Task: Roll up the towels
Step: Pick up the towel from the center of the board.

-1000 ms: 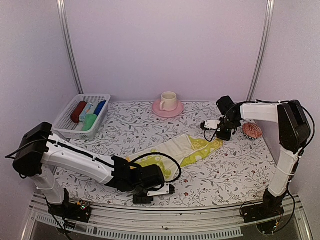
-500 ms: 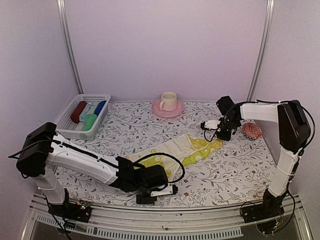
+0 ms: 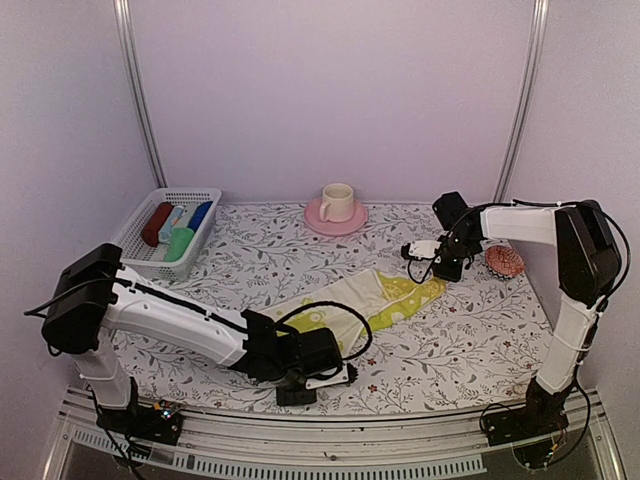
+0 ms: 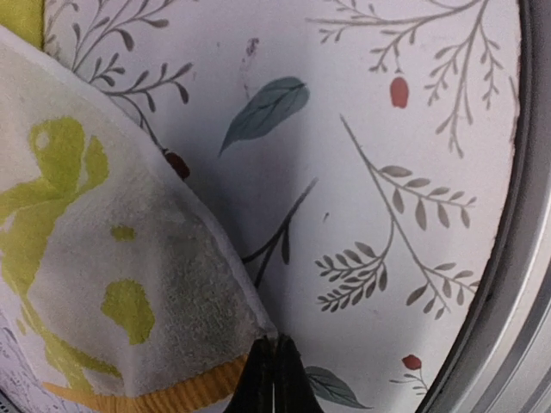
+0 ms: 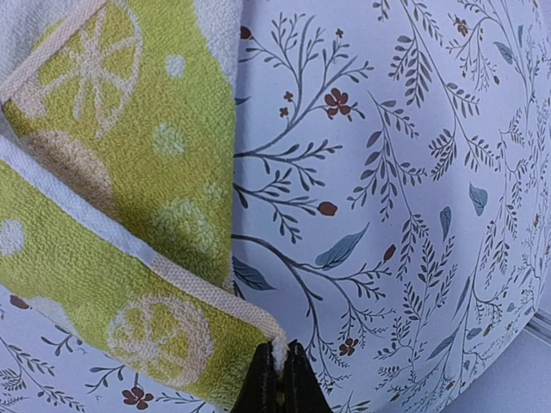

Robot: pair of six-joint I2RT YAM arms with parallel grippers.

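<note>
Two arms (image 3: pixel 170 320) flank the worktop (image 3: pixel 470 340), where the pale yellow towel (image 3: pixel 365 295) lies flat on a slant across the middle, unrolled. Left jaws, partly open a second ago, have pinched shut on its near corner by the orange hem (image 4: pixel 185 391); right jaws grip the far corner, fully closed. With both ends held, rolling can likely begin. Fingertips (image 4: pixel 261 391) hide how much cloth each pinch has.

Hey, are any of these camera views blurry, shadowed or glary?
Top external: evenly lit, lilac tint, sharp. Left wrist: a soft shadow on the tablecloth beside the towel, close-up slightly soft. Right wrist: bright, crisp weave, no glare.
</note>
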